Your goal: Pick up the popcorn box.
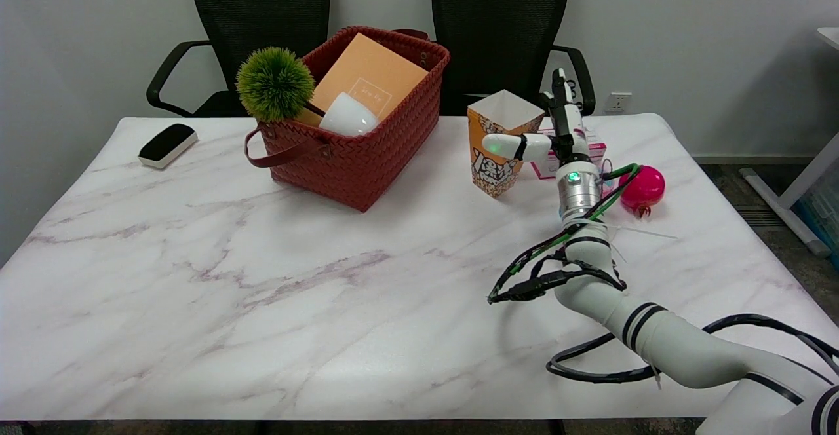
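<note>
The popcorn box (493,173), orange and white with an open top, stands upright on the marble table (262,291) right of centre. My right hand (557,135) is at the box's right side, with nothing in its grasp. Its thumb (505,145) reaches left across the box's front face. The other fingers (561,97) point up, just right of the box's rim and apart from it. I cannot tell whether the thumb touches the box. The forearm runs in from the lower right.
A red woven basket (367,160) left of the box holds an orange book (370,78), a white cup (347,117) and a green ball plant (275,83). A pink box (595,153) lies behind the hand and a magenta pomegranate (643,187) right of it. A black-and-white eraser (167,145) sits far left.
</note>
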Controlling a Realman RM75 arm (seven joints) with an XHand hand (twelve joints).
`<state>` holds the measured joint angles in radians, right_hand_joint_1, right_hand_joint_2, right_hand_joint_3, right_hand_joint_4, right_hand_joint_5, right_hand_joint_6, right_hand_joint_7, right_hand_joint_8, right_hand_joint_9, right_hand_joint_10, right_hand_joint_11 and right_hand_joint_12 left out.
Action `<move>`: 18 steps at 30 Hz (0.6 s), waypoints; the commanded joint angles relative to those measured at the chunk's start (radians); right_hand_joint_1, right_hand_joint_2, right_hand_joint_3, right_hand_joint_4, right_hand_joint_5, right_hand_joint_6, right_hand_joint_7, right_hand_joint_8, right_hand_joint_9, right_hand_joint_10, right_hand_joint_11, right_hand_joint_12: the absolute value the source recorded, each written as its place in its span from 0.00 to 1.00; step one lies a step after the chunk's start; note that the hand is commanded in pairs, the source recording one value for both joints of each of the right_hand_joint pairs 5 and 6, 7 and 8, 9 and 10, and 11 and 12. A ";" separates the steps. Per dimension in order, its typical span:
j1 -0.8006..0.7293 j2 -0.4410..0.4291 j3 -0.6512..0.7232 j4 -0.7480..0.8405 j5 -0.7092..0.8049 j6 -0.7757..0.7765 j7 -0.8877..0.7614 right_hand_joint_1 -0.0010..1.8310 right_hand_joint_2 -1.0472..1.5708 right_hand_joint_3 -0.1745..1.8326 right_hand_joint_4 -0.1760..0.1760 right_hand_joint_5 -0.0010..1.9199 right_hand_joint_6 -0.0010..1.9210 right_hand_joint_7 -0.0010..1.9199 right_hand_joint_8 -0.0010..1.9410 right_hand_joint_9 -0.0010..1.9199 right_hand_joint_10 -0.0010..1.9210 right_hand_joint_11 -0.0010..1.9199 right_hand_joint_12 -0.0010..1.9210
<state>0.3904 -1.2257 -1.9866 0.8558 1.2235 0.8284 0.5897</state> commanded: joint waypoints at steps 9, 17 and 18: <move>-0.001 -0.022 -0.042 -0.020 0.006 -0.004 0.006 0.53 0.29 0.29 0.50 0.00 0.00 0.01 0.01 0.13 0.13 0.15 0.15; -0.013 -0.026 -0.044 -0.024 0.008 -0.004 0.006 0.54 0.29 0.29 0.50 0.00 0.00 0.01 0.01 0.13 0.13 0.15 0.15; -0.014 -0.028 -0.044 -0.025 0.008 -0.004 0.006 0.54 0.30 0.29 0.50 0.00 0.00 0.01 0.01 0.13 0.13 0.15 0.15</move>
<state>0.3912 -1.2427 -2.0178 0.8395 1.2285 0.8256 0.5946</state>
